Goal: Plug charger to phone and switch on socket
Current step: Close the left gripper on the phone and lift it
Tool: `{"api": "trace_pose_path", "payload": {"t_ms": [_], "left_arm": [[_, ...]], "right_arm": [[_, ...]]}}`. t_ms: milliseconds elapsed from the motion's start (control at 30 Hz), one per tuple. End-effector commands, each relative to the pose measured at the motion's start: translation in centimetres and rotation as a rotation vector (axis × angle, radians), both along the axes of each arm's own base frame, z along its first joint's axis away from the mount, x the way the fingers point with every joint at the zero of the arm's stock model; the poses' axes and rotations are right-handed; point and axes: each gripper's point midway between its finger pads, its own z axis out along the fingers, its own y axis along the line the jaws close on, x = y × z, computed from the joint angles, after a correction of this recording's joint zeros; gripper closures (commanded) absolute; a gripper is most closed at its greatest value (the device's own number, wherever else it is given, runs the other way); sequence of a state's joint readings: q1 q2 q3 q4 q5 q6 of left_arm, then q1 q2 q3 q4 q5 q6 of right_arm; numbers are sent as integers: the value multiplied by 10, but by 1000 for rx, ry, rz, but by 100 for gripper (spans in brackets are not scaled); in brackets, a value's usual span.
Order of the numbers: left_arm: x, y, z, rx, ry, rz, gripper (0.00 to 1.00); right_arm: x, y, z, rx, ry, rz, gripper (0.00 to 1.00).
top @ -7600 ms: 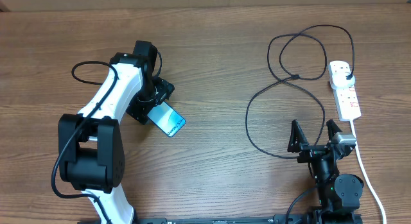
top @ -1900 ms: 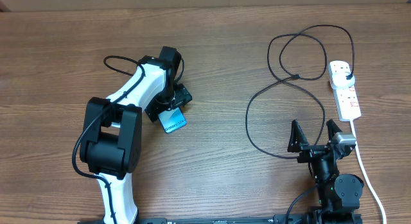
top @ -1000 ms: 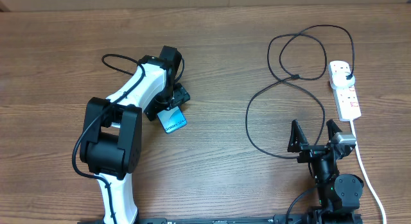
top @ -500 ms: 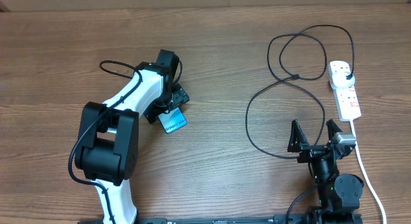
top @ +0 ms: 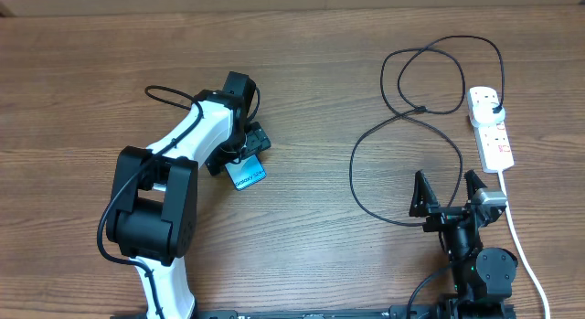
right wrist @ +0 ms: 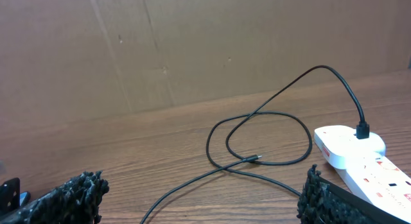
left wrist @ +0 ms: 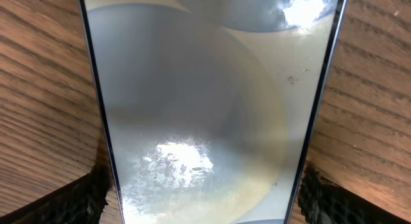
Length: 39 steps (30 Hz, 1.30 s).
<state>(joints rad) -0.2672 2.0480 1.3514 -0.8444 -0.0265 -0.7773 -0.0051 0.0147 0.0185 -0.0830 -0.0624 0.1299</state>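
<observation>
At the near right, the right gripper [top: 448, 193] is seen well above the table [top: 311, 72], its jaws spread wide and holding nothing, with the socket's thick white cable [top: 523, 246] running past it on the right. Farther out on the left, the phone [top: 247, 174] lies on the wood between the left gripper's open jaws, the pads [left wrist: 77, 198] not yet closed on its two long edges and the screen turned upward. The charger [top: 420, 110] is spread in crossing loops across the right half, well apart from the phone, its connector tip [right wrist: 257, 159] lying loose on the wood. At the far right, the black plug [top: 494, 103] is already seated in the socket [top: 494, 136]; whether the switch is on cannot be made out. A slip is judged possible, since only slim edges can be gripped. If the tip is pulled, the overlapped loops could be snagged and the light socket dragged.
</observation>
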Motion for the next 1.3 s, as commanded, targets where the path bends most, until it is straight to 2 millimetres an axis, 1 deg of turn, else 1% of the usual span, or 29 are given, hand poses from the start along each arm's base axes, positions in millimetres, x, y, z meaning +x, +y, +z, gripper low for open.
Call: {"api": "trace_pose_path", "payload": {"t_ms": [0, 200, 467, 633, 767, 1100, 1267], "left_arm": [[-46, 0, -62, -24, 195, -41, 0], [-46, 0, -62, -20, 195, 20, 0], [-46, 0, -62, -19, 196, 21, 13], [-46, 0, -62, -20, 195, 21, 15], [-46, -1, -62, -25, 197, 21, 25], [-51, -3, -53, -36, 237, 20, 25], [-44, -5, -43, -36, 238, 20, 25]], "right_arm": [[0, -1, -2, -8, -2, -8, 0], [0, -1, -2, -8, -2, -8, 0], [0, -1, -2, -8, -3, -8, 0], [0, -1, -2, -8, -3, -8, 0], [0, -1, -2, -8, -2, -8, 0], [0, -1, -2, -8, -2, -8, 0], [0, -1, -2, -8, -2, -8, 0]]}}
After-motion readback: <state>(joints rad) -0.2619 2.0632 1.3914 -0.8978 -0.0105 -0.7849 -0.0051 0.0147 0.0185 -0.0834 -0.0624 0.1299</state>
